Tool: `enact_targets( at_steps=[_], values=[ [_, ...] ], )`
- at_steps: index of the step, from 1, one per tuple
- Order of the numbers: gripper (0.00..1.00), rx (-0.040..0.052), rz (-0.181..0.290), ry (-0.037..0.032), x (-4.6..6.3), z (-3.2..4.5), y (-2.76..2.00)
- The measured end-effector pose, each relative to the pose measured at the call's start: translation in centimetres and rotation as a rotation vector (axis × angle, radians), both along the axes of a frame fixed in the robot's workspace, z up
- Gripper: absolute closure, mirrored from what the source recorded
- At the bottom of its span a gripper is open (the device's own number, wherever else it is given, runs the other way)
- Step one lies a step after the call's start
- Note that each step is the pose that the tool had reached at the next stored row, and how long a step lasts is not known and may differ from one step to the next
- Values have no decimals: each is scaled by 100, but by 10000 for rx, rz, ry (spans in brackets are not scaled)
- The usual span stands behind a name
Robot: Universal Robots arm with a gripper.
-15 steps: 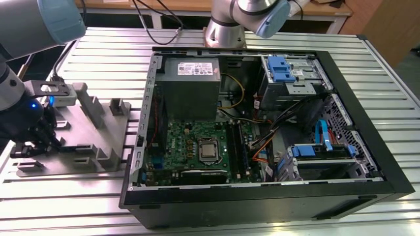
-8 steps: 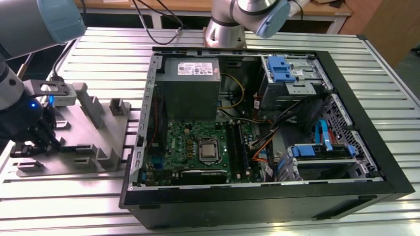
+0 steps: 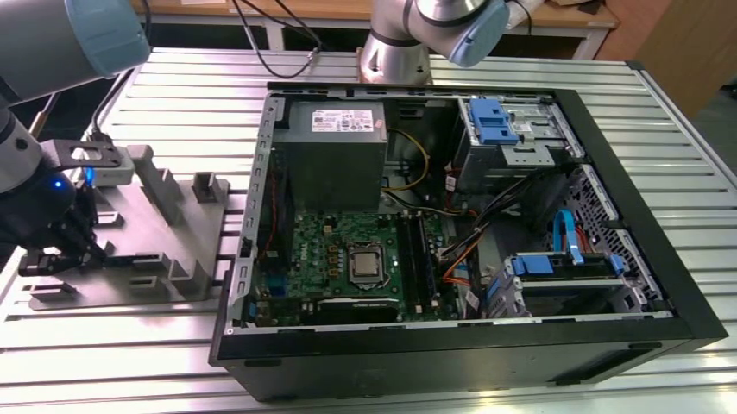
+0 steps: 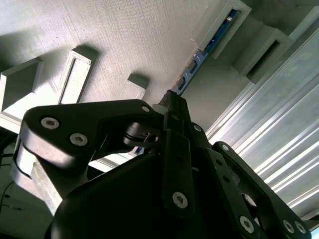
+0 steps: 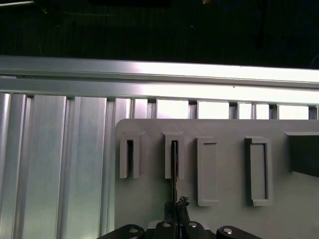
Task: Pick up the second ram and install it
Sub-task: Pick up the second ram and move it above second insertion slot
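At the edge of the grey holder tray (image 3: 150, 280) toward the exterior view's left, the gripper (image 3: 67, 248) is pinched narrow on the second ram (image 4: 198, 61). The ram stands on edge in a slot (image 5: 168, 149) of that tray. The open computer case (image 3: 461, 349) lies just beside the tray, on the exterior view's right.

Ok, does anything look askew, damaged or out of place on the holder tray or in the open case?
Nothing stands out. The second ram stands on edge, straight in its slot on the grey holder tray, with the gripper at it. The open case shows no loose or spilled parts.
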State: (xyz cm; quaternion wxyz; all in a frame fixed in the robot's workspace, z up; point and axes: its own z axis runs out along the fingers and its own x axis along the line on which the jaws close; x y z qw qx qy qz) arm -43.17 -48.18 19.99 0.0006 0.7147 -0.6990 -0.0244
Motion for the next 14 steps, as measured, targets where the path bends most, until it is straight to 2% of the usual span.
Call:
enact_targets(
  at_steps=[14],
  values=[
    [89,1,-1,-1,0,0,-7]
  ],
)
